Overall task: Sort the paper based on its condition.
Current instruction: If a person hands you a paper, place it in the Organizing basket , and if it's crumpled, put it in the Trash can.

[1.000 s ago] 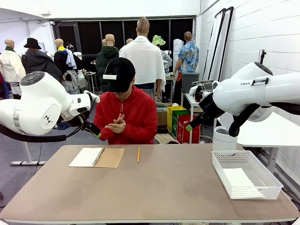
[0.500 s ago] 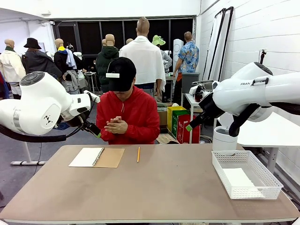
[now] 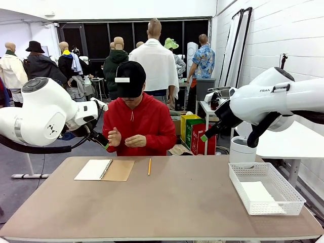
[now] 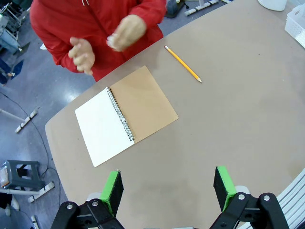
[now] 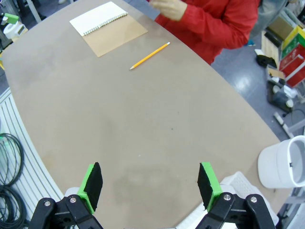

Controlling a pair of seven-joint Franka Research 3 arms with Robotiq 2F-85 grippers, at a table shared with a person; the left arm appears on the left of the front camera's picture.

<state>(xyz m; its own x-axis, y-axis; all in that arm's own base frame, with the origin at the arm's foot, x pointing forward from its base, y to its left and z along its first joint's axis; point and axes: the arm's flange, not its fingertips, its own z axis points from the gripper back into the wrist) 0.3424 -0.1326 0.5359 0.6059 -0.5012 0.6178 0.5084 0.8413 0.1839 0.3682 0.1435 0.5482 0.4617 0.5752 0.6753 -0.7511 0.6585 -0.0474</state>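
A flat white sheet of paper (image 3: 257, 192) lies in the white mesh basket (image 3: 295, 195) at the table's right. The person in red sits at the far side with both hands (image 3: 125, 139) raised and apart. One hand (image 4: 125, 31) pinches a small pale bit that I cannot identify. My left gripper (image 4: 169, 188) hangs open above the table's left part, with the open notebook (image 4: 126, 114) beyond it. My right gripper (image 5: 150, 186) is open too, high over the table's right half. In the front view both grippers (image 3: 104, 142) (image 3: 205, 136) are held well above the table.
A spiral notebook (image 3: 104, 169) with a brown cover lies open at the far left. A yellow pencil (image 3: 149, 166) lies beside it. A white round bin (image 3: 242, 151) stands behind the basket, off the table's far right corner.
The person's hands, pressed together before, have come apart. Neither arm has moved and both grippers stay open.
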